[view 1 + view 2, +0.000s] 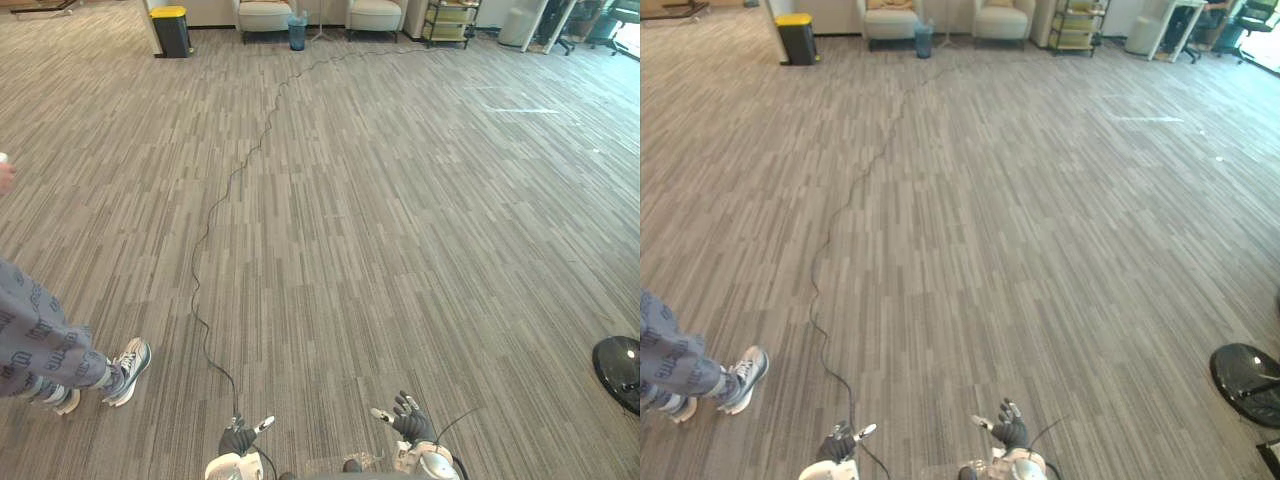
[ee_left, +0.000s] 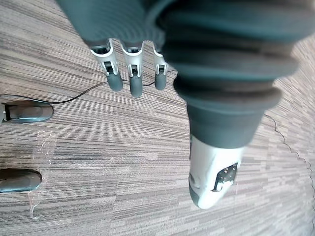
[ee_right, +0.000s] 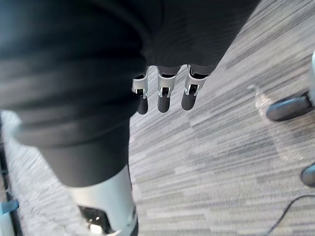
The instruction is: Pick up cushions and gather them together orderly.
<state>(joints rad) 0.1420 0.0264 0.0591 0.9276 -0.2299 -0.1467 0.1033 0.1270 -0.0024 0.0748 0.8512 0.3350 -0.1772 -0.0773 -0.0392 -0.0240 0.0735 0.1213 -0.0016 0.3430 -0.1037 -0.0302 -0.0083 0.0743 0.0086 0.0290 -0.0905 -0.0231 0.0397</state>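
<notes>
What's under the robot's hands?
Grey carpet. The left hand and the right hand hang open above it and hold nothing. The patch of floor that the hands themselves cover is hidden.

— Soft, even light is falling across the carpet (image 1: 400, 250); nothing is looking dim.
— Under the person's shoe (image 1: 128, 368) only a faint shadow is forming, so the light is coming from overhead, I think.
— The black round base (image 1: 617, 372) is catching a small white glint, and the left hand (image 2: 211, 182) is shining pale along its thumb.
— The far right corner (image 1: 628, 40) is washing out, possibly with daylight.
</notes>
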